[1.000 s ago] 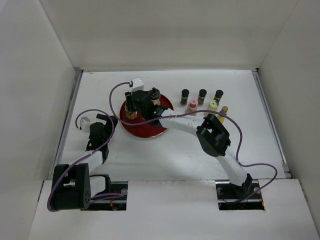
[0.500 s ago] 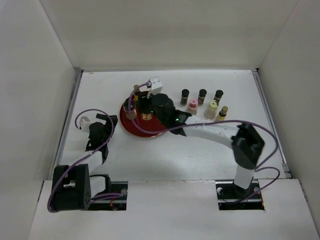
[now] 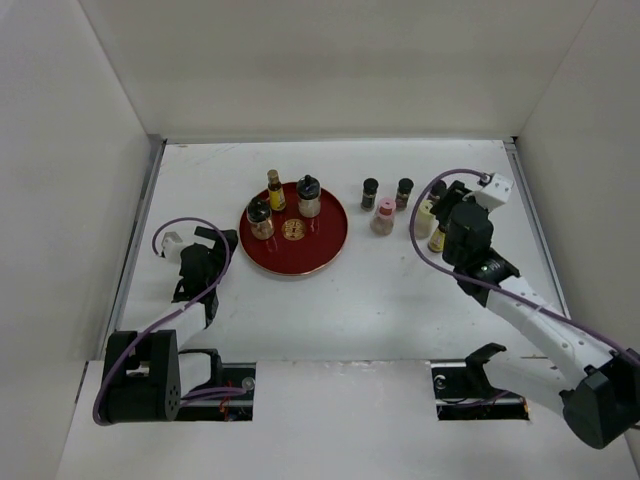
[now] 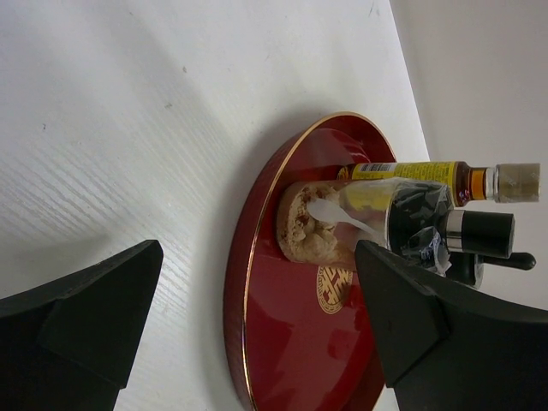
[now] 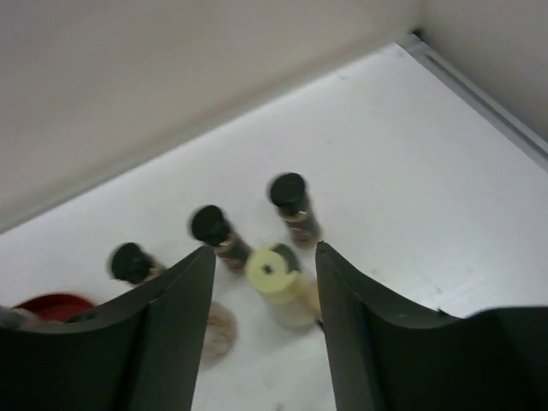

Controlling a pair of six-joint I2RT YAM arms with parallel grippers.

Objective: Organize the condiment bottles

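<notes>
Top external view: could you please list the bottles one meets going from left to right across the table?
Dark-lidded jar → slim amber bottle → whitish jar → black-capped bottle → pink-capped bottle → second black-capped bottle → pale-yellow-capped bottle → third black-capped bottle → second amber bottle.

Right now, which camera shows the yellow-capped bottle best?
The right wrist view: the yellow-capped bottle appears close, centred and unblocked. The top view shows it small, beside the right arm. The left wrist view misses it.

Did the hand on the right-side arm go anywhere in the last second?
Yes. The right hand left the red tray, where it was a second ago, and swung rightward. It now hovers, open, by the yellow-capped bottle.
</notes>
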